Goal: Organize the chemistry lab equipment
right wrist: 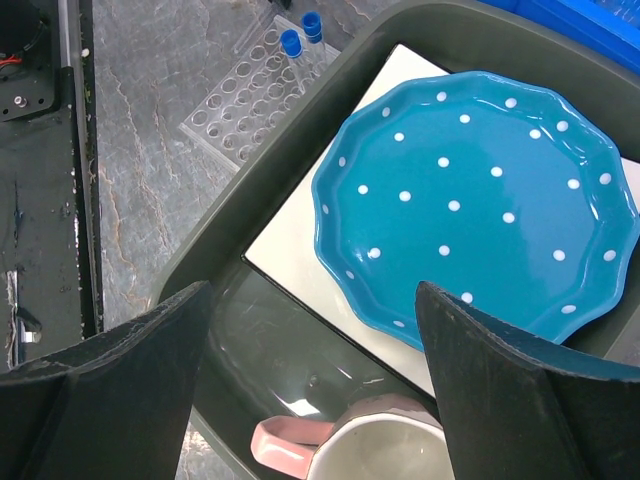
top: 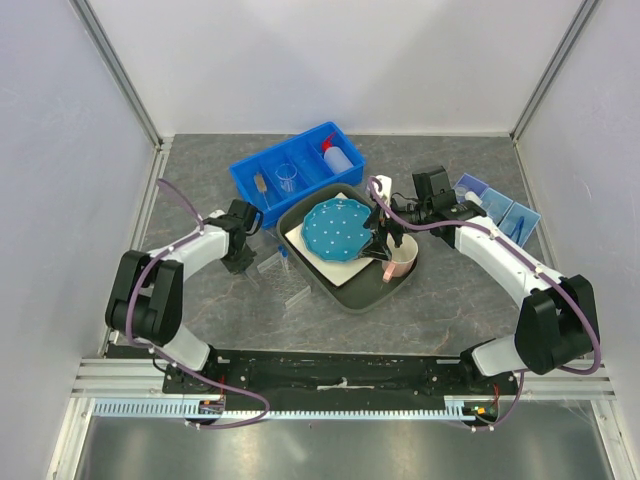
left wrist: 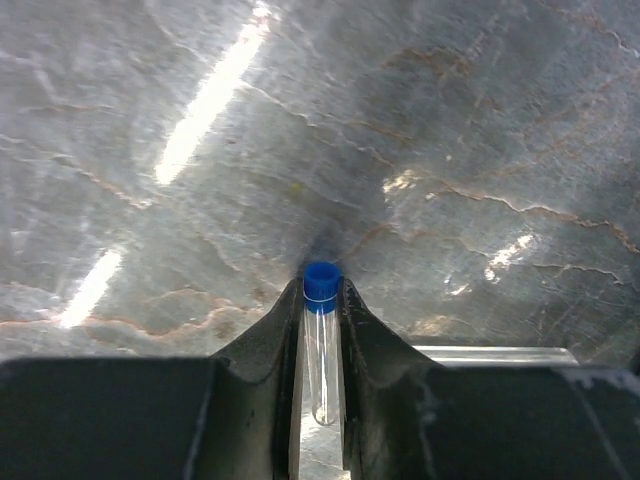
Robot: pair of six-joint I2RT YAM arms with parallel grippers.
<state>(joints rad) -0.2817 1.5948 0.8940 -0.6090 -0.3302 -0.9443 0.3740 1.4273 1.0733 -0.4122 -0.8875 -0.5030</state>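
The left gripper [left wrist: 321, 300] is clamped on a clear tube-shaped vial with a blue cap [left wrist: 321, 345], above bare grey marbled tabletop [left wrist: 450, 150]. The right gripper [right wrist: 310, 295] hangs wide apart and empty over the dark grey tray [right wrist: 230, 240].

Ahead-left of it, two more blue-capped vials [right wrist: 291, 41] stand in the clear plastic rack [right wrist: 235, 100]. Beyond both grippers, the blue compartment bin [top: 250, 180] holds a small brush [top: 262, 185], a clear beaker [top: 288, 175] and a white red-nozzled squeeze bottle [top: 340, 157].

The task looks partly done, with this vial not yet racked. Open table surrounds the left gripper, though the clear rack is close on its right.
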